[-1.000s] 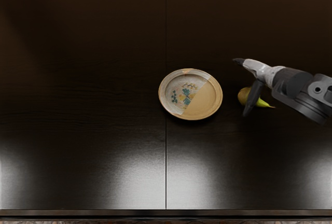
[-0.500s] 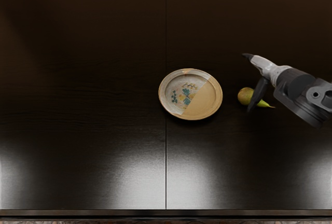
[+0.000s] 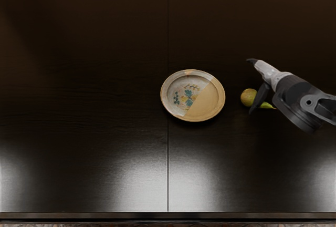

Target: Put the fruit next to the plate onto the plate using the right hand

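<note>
My right hand (image 3: pixel 266 77) is spread open above the pear (image 3: pixel 247 97) and holds nothing. One finger points up and away, and another, dark one crosses the pear's right side; if it touches, I cannot tell. The pear lies on the table (image 3: pixel 105 132) just right of the plate (image 3: pixel 212 103), apart from it. My worry is this: if the fingers close off-centre, the round pear may roll away or slip out.
</note>
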Robot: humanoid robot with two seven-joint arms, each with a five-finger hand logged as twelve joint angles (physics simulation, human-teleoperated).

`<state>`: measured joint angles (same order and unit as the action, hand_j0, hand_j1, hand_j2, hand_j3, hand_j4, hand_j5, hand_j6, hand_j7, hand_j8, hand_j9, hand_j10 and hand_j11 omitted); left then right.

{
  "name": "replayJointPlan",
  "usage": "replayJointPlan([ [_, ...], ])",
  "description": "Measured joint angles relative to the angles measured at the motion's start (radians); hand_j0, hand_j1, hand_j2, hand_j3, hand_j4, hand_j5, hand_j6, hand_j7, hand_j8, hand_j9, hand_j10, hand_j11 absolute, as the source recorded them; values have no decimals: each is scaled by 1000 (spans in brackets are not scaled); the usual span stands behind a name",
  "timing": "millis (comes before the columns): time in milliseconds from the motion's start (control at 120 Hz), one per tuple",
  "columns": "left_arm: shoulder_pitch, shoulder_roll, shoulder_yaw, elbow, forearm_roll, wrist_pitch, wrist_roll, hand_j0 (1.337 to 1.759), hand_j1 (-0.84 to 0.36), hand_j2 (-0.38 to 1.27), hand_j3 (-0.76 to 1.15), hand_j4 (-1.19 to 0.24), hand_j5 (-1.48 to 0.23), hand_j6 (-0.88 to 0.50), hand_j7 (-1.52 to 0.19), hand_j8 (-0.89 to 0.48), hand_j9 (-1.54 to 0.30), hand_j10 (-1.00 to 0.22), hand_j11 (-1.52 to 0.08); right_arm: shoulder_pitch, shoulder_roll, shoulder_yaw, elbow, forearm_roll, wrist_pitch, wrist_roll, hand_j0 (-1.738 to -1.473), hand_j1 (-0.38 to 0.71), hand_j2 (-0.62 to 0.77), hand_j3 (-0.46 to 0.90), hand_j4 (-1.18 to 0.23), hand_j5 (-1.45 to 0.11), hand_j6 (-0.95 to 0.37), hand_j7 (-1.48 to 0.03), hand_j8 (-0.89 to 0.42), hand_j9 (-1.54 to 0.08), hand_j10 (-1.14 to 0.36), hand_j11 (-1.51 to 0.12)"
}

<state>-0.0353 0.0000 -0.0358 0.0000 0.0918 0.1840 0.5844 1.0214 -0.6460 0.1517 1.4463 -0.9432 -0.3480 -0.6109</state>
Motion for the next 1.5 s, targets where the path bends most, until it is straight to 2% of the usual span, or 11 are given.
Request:
replayJointPlan([
  [808, 0, 0, 0, 0, 0, 0, 0, 1658, 349, 1, 0, -2, 0, -3, 0, -3, 0, -2, 0, -31, -3, 7, -2, 17, 8, 0, -1658, 92, -71, 0, -372, -481, -373, -480, -373, -481, -372, -480],
  [1108, 0, 0, 0, 0, 0, 0, 0, 1658, 349, 1, 0, -2, 0, -3, 0, -3, 0, -2, 0, -32, -8, 10, -1, 26, 12, 0, -1658, 175, -71, 0, -442, -574, -443, -572, -442, -573, -442, -573],
  [1225, 0, 0, 0, 0, 0, 0, 0, 1658, 349, 1, 0, -2, 0, -3, 0, -3, 0, -2, 0, -32, -7, 10, -1, 40, 13, -2, -1657, 231, -51, 0, -491, -630, -445, -632, -390, -631, -486, -629],
  [1500, 0, 0, 0, 0, 0, 0, 0, 1658, 349, 1, 0, -2, 0, -3, 0, -3, 0, -2, 0, -33, -5, 12, -2, 49, 17, -7, -1650, 289, 2, -2, -570, -679, -386, -705, -357, -679, -440, -685],
])
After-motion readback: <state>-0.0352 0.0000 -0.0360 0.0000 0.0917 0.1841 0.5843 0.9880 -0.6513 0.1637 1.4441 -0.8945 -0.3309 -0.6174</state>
